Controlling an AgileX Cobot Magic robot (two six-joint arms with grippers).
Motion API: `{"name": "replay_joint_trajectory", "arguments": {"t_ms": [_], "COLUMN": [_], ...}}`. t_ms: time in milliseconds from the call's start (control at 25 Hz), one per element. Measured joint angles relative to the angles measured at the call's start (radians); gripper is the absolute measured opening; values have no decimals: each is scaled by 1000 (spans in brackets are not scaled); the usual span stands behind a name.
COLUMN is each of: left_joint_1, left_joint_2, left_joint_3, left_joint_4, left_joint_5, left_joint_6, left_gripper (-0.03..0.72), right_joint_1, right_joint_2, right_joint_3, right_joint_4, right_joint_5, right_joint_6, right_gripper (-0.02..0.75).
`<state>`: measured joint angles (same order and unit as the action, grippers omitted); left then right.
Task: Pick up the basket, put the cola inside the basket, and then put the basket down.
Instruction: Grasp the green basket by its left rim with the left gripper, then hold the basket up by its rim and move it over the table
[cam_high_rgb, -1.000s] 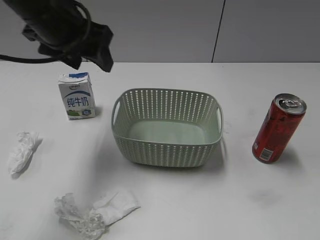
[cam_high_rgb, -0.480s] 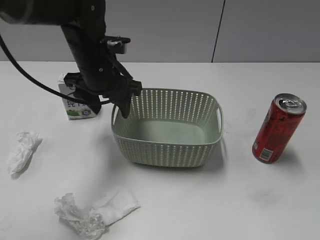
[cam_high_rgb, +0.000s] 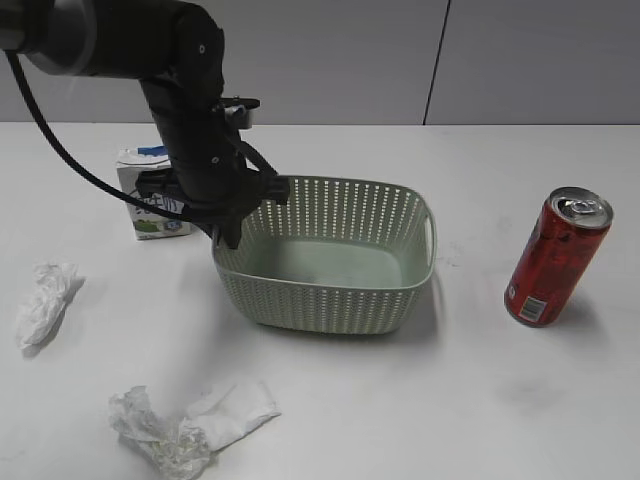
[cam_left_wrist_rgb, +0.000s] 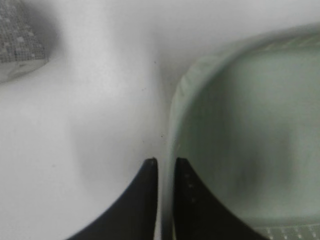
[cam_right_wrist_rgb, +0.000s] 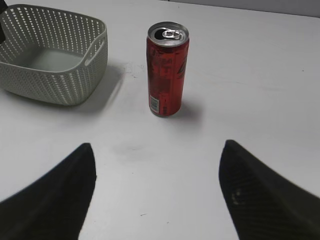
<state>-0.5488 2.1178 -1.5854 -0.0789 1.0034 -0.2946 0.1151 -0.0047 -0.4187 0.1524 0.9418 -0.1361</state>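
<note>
The pale sage-green basket (cam_high_rgb: 330, 255) sits mid-table. My left gripper (cam_high_rgb: 232, 222) is shut on the basket's left rim; in the left wrist view the jaws (cam_left_wrist_rgb: 165, 162) pinch the thin rim (cam_left_wrist_rgb: 176, 100), one finger outside and one inside. The red cola can (cam_high_rgb: 555, 257) stands upright at the right, apart from the basket. In the right wrist view the cola can (cam_right_wrist_rgb: 167, 69) stands ahead of my right gripper (cam_right_wrist_rgb: 157, 155), which is open and empty, and the basket (cam_right_wrist_rgb: 52, 55) is at upper left. The right arm is not in the exterior view.
A white-and-blue milk carton (cam_high_rgb: 150, 195) stands left of the basket, behind my left arm. One crumpled tissue (cam_high_rgb: 45, 303) lies at far left, another (cam_high_rgb: 190, 422) near the front edge.
My left arm came down from the upper left onto the basket's left rim and closed on it. The basket shifted slightly left.
</note>
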Motion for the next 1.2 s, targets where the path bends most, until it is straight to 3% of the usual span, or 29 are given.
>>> {"name": "replay_joint_trajectory", "arguments": {"t_ms": [120, 800, 1000, 1200], "left_joint_1": [0, 0, -7, -30], "left_joint_2": [0, -190, -197, -198], "left_joint_3": [0, -1, 2, 3], "left_joint_4": [-14, -93, -109, -120], "left_joint_5": [-3, 132, 157, 142], "left_joint_6": [-5, -27, -27, -27], "left_gripper": [1, -4, -4, -4], "right_joint_1": [0, 0, 0, 0], "right_joint_2": [0, 20, 221, 565], "right_joint_3": [0, -46, -154, -290], "right_joint_4": [0, 20, 25, 31], "right_joint_5": [0, -58, -102, -105], "right_joint_6": [0, 8, 36, 39], "right_gripper": [585, 573, 519, 510]}}
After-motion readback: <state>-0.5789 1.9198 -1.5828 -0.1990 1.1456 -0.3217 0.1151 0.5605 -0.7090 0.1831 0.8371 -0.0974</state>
